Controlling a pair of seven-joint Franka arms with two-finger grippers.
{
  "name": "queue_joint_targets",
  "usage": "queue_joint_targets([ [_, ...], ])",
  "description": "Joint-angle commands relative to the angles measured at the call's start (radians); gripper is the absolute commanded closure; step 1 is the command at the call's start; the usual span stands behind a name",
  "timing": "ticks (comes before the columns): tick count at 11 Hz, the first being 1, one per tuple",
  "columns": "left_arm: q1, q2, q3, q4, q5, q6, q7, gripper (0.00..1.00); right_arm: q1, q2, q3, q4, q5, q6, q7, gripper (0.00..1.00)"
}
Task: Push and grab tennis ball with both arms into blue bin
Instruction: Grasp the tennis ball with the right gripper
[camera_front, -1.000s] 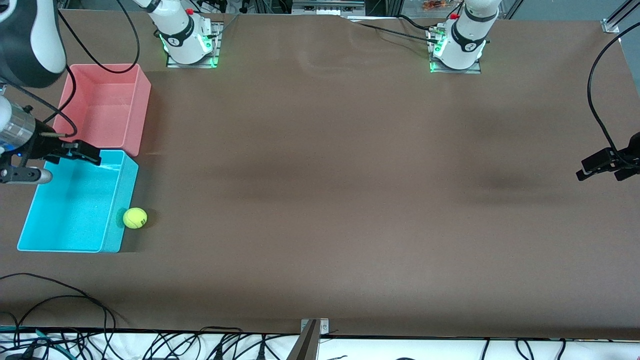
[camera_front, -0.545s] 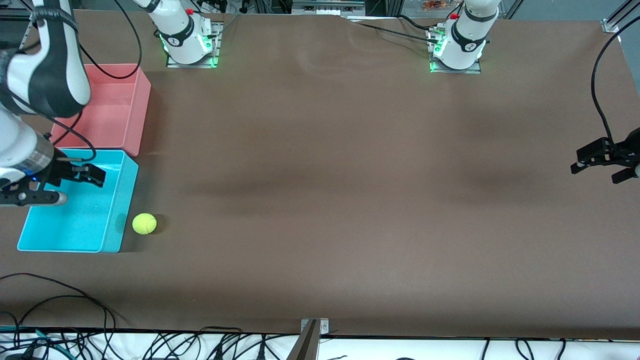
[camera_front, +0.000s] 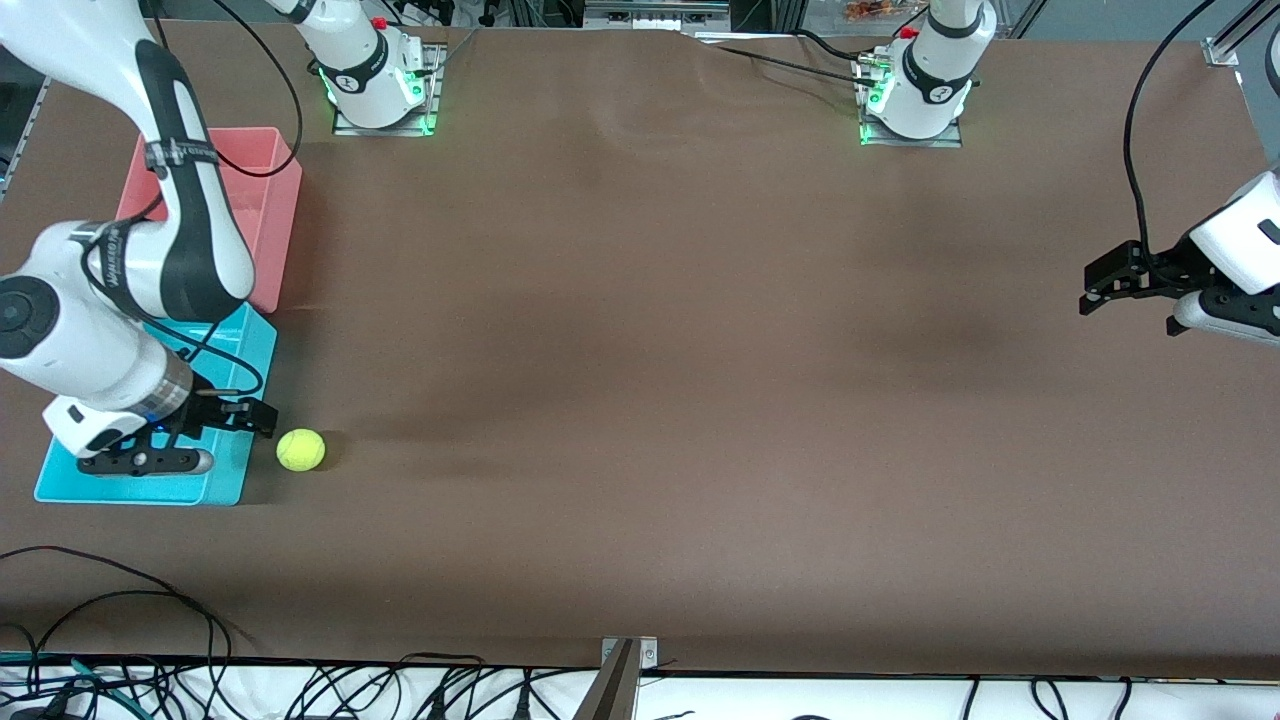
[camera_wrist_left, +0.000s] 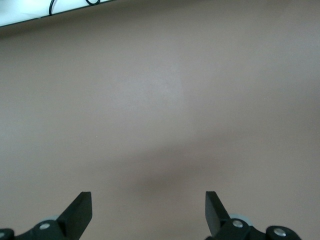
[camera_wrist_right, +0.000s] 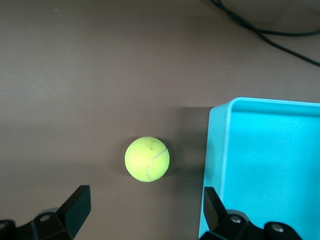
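Just ahead of our right gripper (camera_front: 262, 418), the tennis ball (camera_front: 300, 449) rested on the table (camera_front: 700, 400), outside the blue bin (camera_front: 228, 470) and just beside its wall. We held that gripper over the bin's wall on the ball's side, fingers spread wide with nothing between them; in the right wrist view the ball (camera_wrist_right: 147, 159) lay ahead of the gap between the fingertips, the bin's corner (camera_wrist_right: 220, 125) near one finger. We judge this stance suited a grasp from above, since the upright wall blocks any push straight into the bin. Our left gripper (camera_front: 1128, 283) waited over bare table at the left arm's end, well apart from the ball, its fingers likewise spread and empty. The ball was a small fuzzy yellow-green sphere with a pale curved seam. The bin was a smooth, rigid, cyan-blue rectangular tub with a thin rim; a same-shaped pink bin (camera_front: 275, 200) adjoined it. The table surface was matte brown and flat.
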Motion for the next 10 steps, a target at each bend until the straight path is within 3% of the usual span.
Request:
queue_joint_targets([
  [1,-0.082,-0.028,0.076,-0.014,0.042,0.002,0.016,0.00,-0.002,0.106,0.002,0.005,0.029,0.123,-0.012,0.00],
  [10,-0.070,-0.027,0.083,-0.017,0.026,0.020,-0.004,0.00,-0.005,0.233,-0.003,-0.040,0.017,0.290,-0.012,0.00],
])
